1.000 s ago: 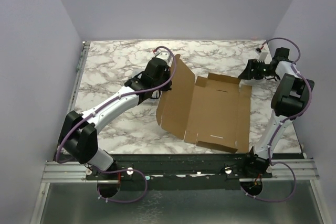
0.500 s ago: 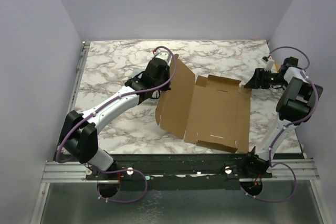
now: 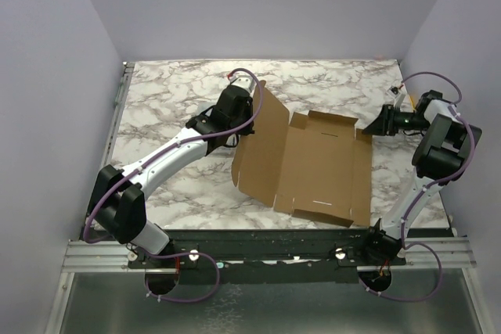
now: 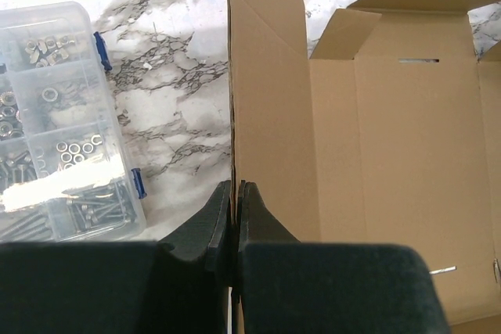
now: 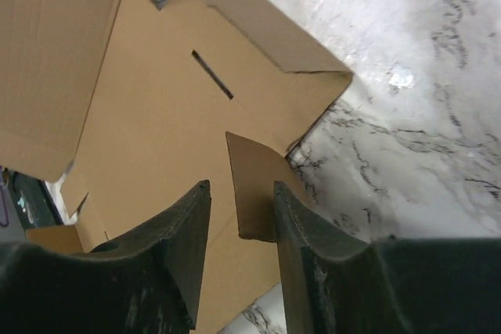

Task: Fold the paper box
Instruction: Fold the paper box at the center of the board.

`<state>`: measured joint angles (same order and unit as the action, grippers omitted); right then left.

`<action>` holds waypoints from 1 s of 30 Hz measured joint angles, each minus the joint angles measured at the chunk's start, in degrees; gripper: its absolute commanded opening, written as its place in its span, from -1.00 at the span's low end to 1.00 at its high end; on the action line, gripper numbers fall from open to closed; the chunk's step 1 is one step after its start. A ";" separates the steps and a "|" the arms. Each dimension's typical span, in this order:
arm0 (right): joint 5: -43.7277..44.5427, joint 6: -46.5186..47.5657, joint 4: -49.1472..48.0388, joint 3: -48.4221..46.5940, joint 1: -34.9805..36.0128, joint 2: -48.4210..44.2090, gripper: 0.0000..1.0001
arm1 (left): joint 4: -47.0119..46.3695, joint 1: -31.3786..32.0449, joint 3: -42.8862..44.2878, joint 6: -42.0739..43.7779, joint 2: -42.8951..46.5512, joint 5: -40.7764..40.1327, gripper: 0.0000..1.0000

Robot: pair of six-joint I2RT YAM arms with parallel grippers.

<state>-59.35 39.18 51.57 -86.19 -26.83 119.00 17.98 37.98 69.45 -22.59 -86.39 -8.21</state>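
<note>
The paper box (image 3: 321, 166) looks light and bendy: take it by edges and flaps.
On the worktop (image 3: 172, 107), your left claw (image 4: 233, 193) pinches its raised side panel (image 4: 266, 99); your right claw (image 5: 240, 189) gapes around a corner flap (image 5: 254, 205).

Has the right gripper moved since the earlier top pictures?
Yes. Seen from above, the right gripper has come away from the far edge of the table toward the near side, up to the far right corner of the paper box.

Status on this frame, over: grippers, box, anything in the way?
Left gripper shut on the paper box, at its upright left flap. Right gripper open, straddling a corner tab. Clear parts case sits left of the flap, not touching.
</note>
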 measured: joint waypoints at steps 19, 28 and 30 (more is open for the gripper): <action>1.42 8.61 11.02 1.97 0.00 2.27 -0.08 | 0.20 0.00 0.42 0.00 0.00 0.02 -1.00; 6.88 2.01 6.71 3.15 0.11 3.52 -0.96 | 0.22 0.00 0.50 -0.04 0.00 0.04 -1.00; 8.92 0.00 4.37 3.98 0.63 3.45 -0.99 | 0.22 0.02 0.50 -0.07 0.00 0.07 -1.00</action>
<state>-50.43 39.18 55.94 -82.21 -26.20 122.45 18.20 38.00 69.95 -22.65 -86.39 -8.14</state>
